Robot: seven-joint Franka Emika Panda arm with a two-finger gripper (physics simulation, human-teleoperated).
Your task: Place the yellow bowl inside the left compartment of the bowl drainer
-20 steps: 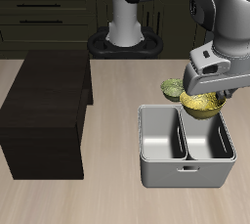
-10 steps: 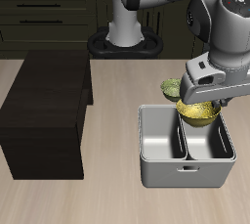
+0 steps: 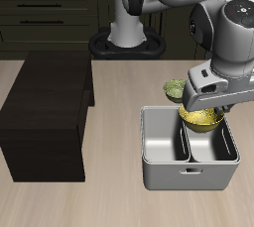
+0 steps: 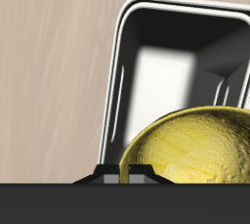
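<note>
My gripper (image 3: 204, 108) is shut on the rim of the yellow bowl (image 3: 202, 120), a small golden bowl that hangs slightly tilted. It is over the grey bowl drainer (image 3: 164, 177), above the well that lies farther from the dark cabinet, with its underside about level with the tub's rim. In the wrist view the yellow bowl (image 4: 191, 152) fills the space close to the camera, and the bowl drainer (image 4: 119, 91) shows behind it with a deep well and the middle wall. Both wells look bare inside.
An olive-green bowl (image 3: 175, 89) sits on the table just behind the drainer. A dark brown cabinet block (image 3: 45, 112) stands across the table from it. The robot's base (image 3: 127, 41) is at the back.
The gripper has come down with the yellow bowl and shifted slightly toward the table's front edge, bringing the bowl lower over the drainer's well.
</note>
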